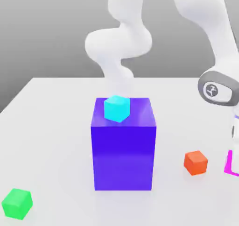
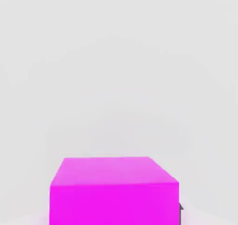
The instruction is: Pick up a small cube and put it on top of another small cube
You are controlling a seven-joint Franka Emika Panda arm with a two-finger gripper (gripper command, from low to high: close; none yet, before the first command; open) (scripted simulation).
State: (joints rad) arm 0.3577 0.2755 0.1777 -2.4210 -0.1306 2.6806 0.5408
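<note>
Magenta cube (image 2: pixel 114 191) fills the near foreground of the hand view, resting on the pale surface (image 2: pixel 116 80); in the exterior view only a magenta sliver (image 1: pixel 232 163) shows at the right edge, beneath the white arm (image 1: pixel 219 87). The claw is closed, apparently upon this cube, with one dark fingertip (image 2: pixel 181 208) beside it. Nearby lies an orange cube (image 1: pixel 195 162); a cyan cube (image 1: pixel 116 108) sits atop a tall blue block (image 1: pixel 123 150); a green cube (image 1: pixel 17 203) lies well apart.
</note>
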